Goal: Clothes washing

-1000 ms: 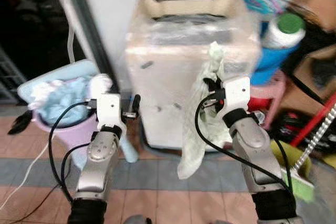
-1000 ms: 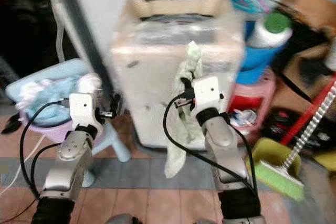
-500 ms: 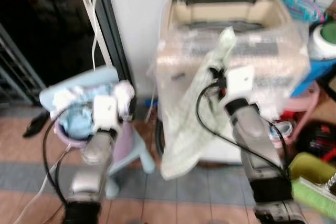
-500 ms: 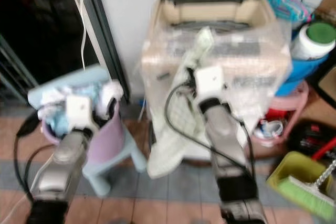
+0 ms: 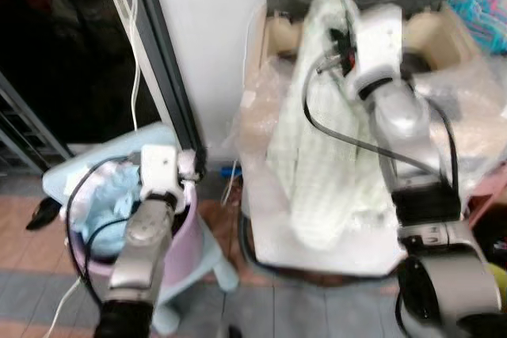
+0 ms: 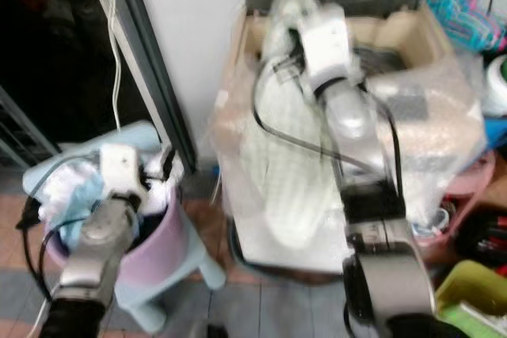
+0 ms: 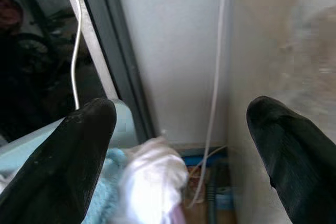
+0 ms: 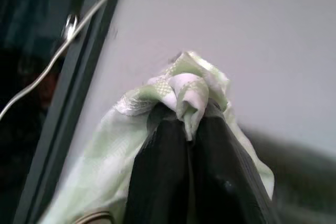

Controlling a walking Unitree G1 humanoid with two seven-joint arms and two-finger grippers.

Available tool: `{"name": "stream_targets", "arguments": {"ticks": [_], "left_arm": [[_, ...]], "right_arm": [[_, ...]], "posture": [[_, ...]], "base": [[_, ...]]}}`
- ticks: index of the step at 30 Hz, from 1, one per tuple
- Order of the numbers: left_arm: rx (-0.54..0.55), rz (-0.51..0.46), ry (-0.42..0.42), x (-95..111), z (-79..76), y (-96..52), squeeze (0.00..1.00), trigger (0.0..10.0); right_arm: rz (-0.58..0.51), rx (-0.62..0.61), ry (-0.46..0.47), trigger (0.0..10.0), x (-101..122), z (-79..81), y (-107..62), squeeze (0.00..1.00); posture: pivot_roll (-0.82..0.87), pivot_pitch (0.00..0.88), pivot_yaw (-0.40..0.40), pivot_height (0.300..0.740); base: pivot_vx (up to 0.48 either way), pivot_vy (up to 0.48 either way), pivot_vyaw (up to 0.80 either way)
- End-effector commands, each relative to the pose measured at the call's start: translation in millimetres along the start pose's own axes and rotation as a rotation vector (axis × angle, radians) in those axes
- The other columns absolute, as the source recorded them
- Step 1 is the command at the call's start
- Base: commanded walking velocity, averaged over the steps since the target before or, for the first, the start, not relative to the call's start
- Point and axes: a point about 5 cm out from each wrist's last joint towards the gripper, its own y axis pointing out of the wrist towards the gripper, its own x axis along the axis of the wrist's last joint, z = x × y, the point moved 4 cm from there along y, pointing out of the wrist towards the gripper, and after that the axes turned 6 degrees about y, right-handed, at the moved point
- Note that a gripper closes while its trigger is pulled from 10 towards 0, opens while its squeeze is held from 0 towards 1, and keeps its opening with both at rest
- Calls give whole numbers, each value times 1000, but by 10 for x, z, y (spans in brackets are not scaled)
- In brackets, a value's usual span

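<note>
Both head views are softened by motion blur, most strongly across the plastic-wrapped washing machine (image 5: 348, 187) and the pale green cloth (image 5: 321, 148), whose edges are smeared. Even, diffuse light is cast over the white wall (image 5: 210, 29), with no hard shadows seen. The doorway (image 5: 63, 45) at the left is left very dark, with little detail recorded. In the left wrist view the black fingers (image 7: 79, 156) are rendered fairly sharp. In the right wrist view the cloth is brightly lit against a plain grey wall.
</note>
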Motion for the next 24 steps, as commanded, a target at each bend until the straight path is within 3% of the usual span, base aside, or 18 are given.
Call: {"name": "stream_targets", "arguments": {"ticks": [1, 4, 6, 7, 8, 10, 11, 14, 17, 19, 20, 24], "left_arm": [[-16, -6, 7, 33, -41, 20, 0, 10000], [-14, -2, 8, 25, -44, 32, 0, 10000], [5, -6, 0, 28, -32, 34, 0, 10000], [28, -7, -7, 31, -20, 29, 0, 10000], [45, -9, -8, 35, -9, 22, 0, 10000], [48, -9, -7, 36, -7, 21, 0, 10000], [53, -6, -7, 32, -1, 18, 0, 10000], [51, 5, -5, 15, 24, 15, 0, 10000], [39, 5, -1, 13, 12, 15, 0, 10000], [39, 5, -1, 13, 12, 15, 0, 10000], [26, 4, 0, 14, -17, 25, 0, 10000], [-3, -7, -4, 54, -109, 66, 0, 10000]], "right_arm": [[-138, -71, -99, 10000, 526, -435, 252, 0], [-282, -201, -80, 10000, 1142, -848, 443, 0], [-335, -247, -117, 10000, 1344, -958, 456, 0], [-337, -265, -167, 10000, 1330, -977, 441, 0], [-271, -282, -193, 10000, 1104, -966, 412, 0], [-255, -285, -199, 10000, 1046, -967, 412, 0], [-203, -291, -186, 10000, 867, -958, 388, 0], [126, -232, -77, 10000, -191, -637, 129, 0], [174, -190, 12, 10000, -445, -431, -24, 0], [174, -190, 12, 10000, -445, -431, -24, 0], [179, -173, 52, 10000, -537, -315, -114, 1000], [202, -157, 104, 10000, -614, -200, -256, 1000]], "posture": [[-38, 7, 94, 740], [-42, 0, 83, 740], [-42, 0, 66, 740], [-37, 0, 57, 740], [-33, 0, 54, 740], [-33, 0, 54, 740], [-25, 0, 53, 740], [-21, 0, 62, 740], [-30, 0, 73, 740], [-30, 0, 73, 740], [-48, 0, 82, 740], [-52, 0, 83, 740]], "base": [[0, 0, 0], [0, 0, 0], [0, 0, 0], [0, 0, 0], [0, 0, 0], [0, 0, 0], [0, 0, 0], [0, 0, 0], [0, 0, 0], [0, 0, 0], [0, 0, 0], [0, 0, 0]]}}
